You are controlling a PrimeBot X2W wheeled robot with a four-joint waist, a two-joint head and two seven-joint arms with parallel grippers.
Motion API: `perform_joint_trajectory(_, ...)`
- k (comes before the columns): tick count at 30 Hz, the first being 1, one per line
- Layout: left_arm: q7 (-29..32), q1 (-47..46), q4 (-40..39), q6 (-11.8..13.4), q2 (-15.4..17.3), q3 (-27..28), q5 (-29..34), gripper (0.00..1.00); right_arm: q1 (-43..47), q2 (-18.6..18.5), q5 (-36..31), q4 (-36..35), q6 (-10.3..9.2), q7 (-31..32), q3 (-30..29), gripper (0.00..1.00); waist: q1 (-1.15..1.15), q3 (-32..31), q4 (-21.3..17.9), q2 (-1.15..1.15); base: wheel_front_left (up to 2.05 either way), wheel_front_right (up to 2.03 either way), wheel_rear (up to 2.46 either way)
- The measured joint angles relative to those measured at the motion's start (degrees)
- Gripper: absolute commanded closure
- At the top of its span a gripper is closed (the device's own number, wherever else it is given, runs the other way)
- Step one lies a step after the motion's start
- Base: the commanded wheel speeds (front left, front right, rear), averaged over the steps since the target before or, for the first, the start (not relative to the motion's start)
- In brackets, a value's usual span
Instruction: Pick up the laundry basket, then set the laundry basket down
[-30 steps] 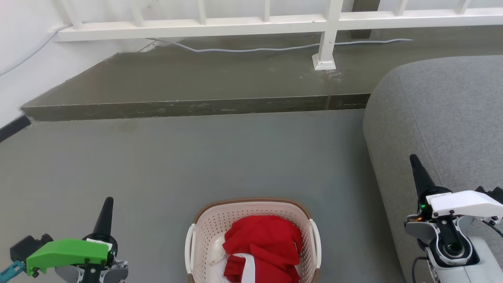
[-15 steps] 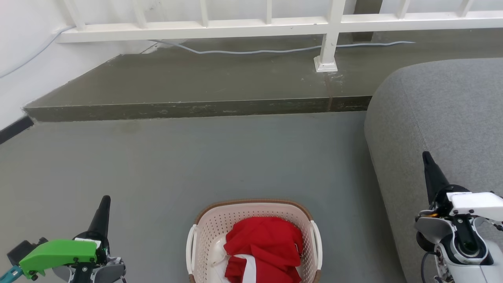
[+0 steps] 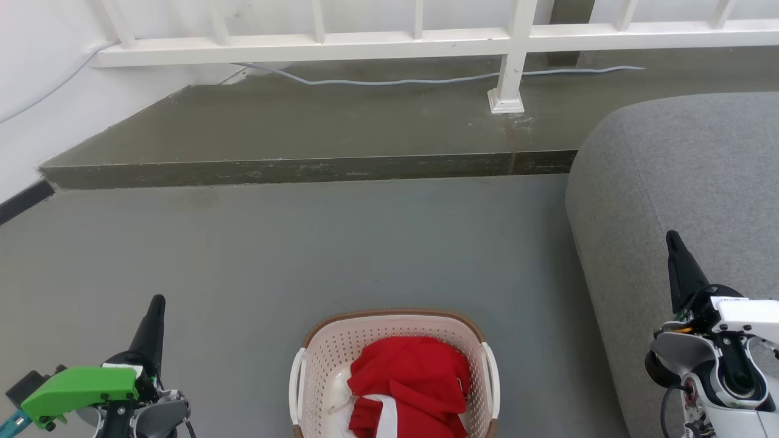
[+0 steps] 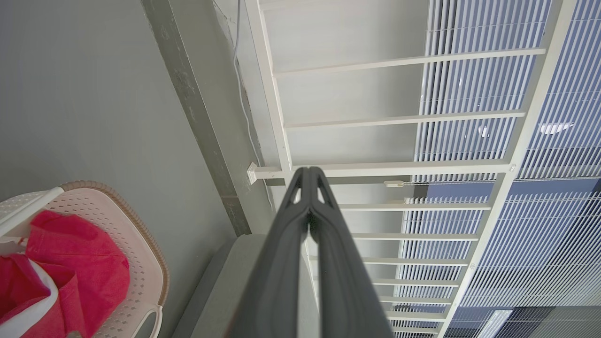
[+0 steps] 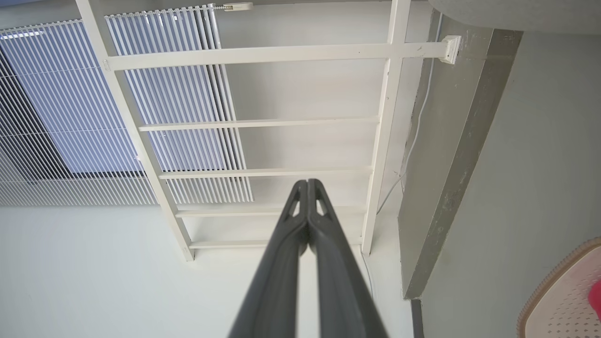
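Note:
The laundry basket (image 3: 389, 331) stands on the grey floor at the bottom middle of the head view, cream-white and perforated, with a brown rim and white side handles. Red and white cloth (image 3: 408, 383) lies inside it. The left wrist view has the laundry basket (image 4: 141, 244) at its lower left, and its rim (image 5: 558, 291) cuts the lower right corner of the right wrist view. My left gripper (image 3: 157, 302) is shut and empty, well to the basket's left. My right gripper (image 3: 672, 237) is shut and empty too, to the basket's right in front of the sofa. Both gripper tips (image 4: 309, 171) (image 5: 307, 182) point up with fingers pressed together.
A grey sofa (image 3: 681, 182) fills the right side. A raised concrete step (image 3: 304, 167) crosses behind the open floor, with a white railing (image 3: 365, 45), its post (image 3: 506, 97) and a cable (image 3: 395, 79) on it. A white wall (image 3: 36, 91) bounds the left.
The camera has tipped slightly, so the scene sits lower. My right gripper has moved slightly outward to the right and my left gripper has drifted slightly left and up. The basket stays put.

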Motion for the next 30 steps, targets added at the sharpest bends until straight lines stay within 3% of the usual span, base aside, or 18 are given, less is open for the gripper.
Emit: perform_joint_trajectory(30,0.0,-0.1,0.0,0.0,0.0,0.1,0.0,1.00,0.0,0.0,0.0,-0.1,0.01,0.0,-0.1,1.00,0.00,0.0,0.0,0.00,0.00,0.00,0.00)
